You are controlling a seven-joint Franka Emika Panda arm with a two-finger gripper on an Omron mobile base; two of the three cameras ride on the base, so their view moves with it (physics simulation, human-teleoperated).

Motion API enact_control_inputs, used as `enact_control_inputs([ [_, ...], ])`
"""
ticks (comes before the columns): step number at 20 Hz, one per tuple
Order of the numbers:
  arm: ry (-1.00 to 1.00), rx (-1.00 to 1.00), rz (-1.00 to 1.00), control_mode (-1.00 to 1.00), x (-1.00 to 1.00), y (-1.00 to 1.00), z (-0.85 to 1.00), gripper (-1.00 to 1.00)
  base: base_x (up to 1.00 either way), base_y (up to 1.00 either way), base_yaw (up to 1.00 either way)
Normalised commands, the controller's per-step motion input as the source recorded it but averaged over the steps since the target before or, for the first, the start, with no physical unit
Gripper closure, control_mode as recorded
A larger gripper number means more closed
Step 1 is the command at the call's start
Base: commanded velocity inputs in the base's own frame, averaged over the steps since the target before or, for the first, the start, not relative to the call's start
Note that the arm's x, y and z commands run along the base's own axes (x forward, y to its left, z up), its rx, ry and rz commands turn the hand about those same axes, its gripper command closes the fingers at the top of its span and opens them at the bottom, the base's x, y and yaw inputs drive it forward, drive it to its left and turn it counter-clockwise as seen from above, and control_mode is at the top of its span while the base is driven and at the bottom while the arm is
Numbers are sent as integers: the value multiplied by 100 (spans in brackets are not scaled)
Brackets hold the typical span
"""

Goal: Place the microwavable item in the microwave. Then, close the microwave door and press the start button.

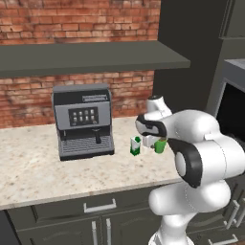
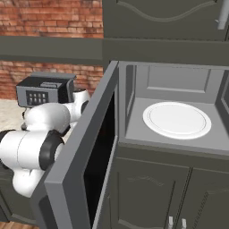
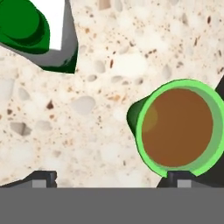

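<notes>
The microwavable item, a small green cup (image 3: pixel 177 129) with brown contents, stands upright on the speckled counter; in the left base view the cup (image 1: pixel 160 145) is just right of a carton. My gripper (image 3: pixel 111 180) hangs above the counter, open, with nothing between its fingers. The cup lies off to the side, over one fingertip (image 3: pixel 183 178) rather than between the two. In the left base view the gripper (image 1: pixel 150 140) is low between carton and cup. The microwave (image 2: pixel 179 85) stands open, its white turntable (image 2: pixel 176 120) bare. The microwave door (image 2: pixel 80 165) swings out towards me.
A green-and-white carton (image 3: pixel 37 30) with a green cap stands close beside the cup, also carton (image 1: pixel 136 146). A grey coffee machine (image 1: pixel 83 119) sits further left on the counter, under a dark shelf (image 1: pixel 91 56). Cabinet doors (image 2: pixel 152 192) are below the microwave.
</notes>
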Motion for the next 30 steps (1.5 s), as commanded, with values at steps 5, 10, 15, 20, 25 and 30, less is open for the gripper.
enact_control_inputs([
  [5, 6, 0, 4, -100, 19, 0, -25, -100, 0, 0, 0],
  [10, 4, 0, 4, -100, 16, -5, -21, -100, 0, 0, 0],
  [15, 3, 0, 5, -100, 11, -6, -10, -100, 0, 0, 0],
  [20, 4, 0, 8, -100, 12, -5, -13, -100, 0, 0, 0],
  [25, 8, -2, 8, -100, 9, 0, -31, 100, 0, 0, 0],
  [30, 1, -1, 6, -100, 0, 0, -16, 100, 0, 0, 0],
])
